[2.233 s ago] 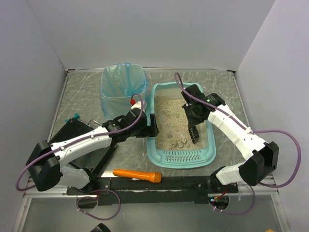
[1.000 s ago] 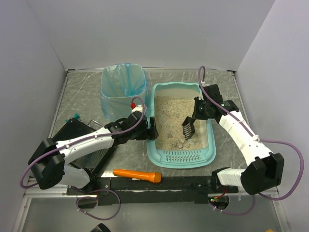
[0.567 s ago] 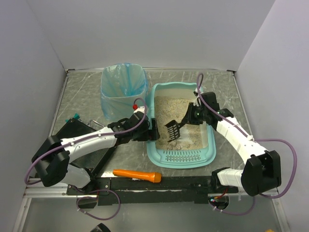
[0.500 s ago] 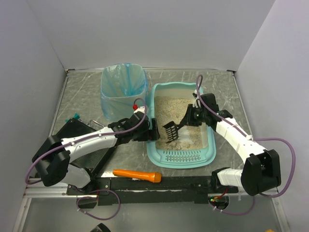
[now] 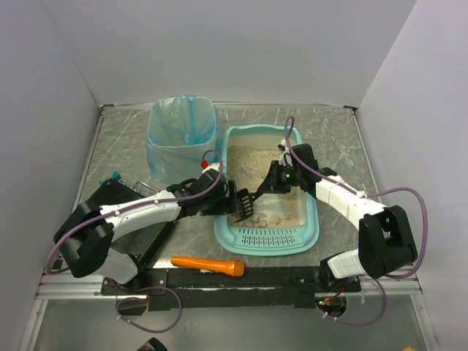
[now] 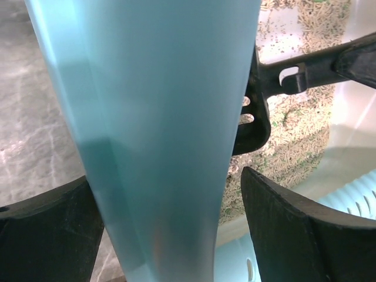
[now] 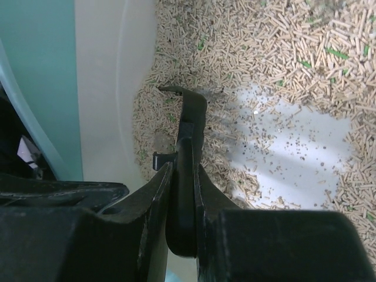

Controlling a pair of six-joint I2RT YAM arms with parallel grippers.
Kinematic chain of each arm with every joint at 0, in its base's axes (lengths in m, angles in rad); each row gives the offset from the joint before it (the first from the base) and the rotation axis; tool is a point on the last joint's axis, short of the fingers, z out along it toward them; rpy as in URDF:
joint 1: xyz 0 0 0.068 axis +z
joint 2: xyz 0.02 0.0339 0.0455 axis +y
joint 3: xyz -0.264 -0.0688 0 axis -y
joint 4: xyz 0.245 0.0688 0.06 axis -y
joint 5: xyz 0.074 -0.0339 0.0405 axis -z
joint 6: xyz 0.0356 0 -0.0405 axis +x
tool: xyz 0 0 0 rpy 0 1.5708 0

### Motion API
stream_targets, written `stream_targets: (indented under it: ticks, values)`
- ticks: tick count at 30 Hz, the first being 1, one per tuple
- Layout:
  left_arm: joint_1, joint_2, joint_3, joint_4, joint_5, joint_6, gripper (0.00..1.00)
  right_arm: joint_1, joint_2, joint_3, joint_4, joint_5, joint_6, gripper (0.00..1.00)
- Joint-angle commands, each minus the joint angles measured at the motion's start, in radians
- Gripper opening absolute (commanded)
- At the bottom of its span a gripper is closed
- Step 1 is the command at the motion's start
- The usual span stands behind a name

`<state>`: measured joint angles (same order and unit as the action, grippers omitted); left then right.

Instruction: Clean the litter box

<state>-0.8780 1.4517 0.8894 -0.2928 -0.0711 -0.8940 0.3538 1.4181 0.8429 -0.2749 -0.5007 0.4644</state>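
Just ahead of my right claw (image 5: 272, 183), which is clamped on the black scoop (image 5: 245, 204), the tines sit in the litter (image 5: 259, 162) against the left wall of the litter box (image 5: 307, 219). That same wall stands between the fingers of my left claw (image 5: 232, 197), which are apart and not squeezing. The box's long axis runs crosswise to the scoop handle, so I judge the next rake should follow that wall.

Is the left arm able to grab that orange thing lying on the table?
Probably yes, but not straight away. The left tool straddles the litter box wall, jaws open. The orange thing lies uncovered on the near side of the box, so the arm would have to lift off and pull back.
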Motion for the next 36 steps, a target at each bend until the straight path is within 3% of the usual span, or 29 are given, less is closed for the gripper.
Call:
stream_targets:
  ticks: [1, 10, 20, 36]
  values:
    - [-0.012, -0.010, 0.022, 0.077, 0.044, -0.036, 0.90, 0.080, 0.052, -0.085, -0.083, -0.004, 0.052, 0.00]
    - [-0.012, -0.102, 0.002, 0.049, -0.007, -0.078, 0.99, 0.011, -0.143, -0.163, 0.038, -0.035, 0.219, 0.00]
    - [-0.012, -0.182, -0.026, 0.049, -0.030, -0.123, 0.99, -0.093, -0.300, -0.306, 0.164, -0.076, 0.349, 0.00]
    - [-0.012, -0.244, -0.053, 0.076, -0.029, -0.122, 0.99, -0.154, -0.597, -0.344, 0.220, 0.048, 0.440, 0.00]
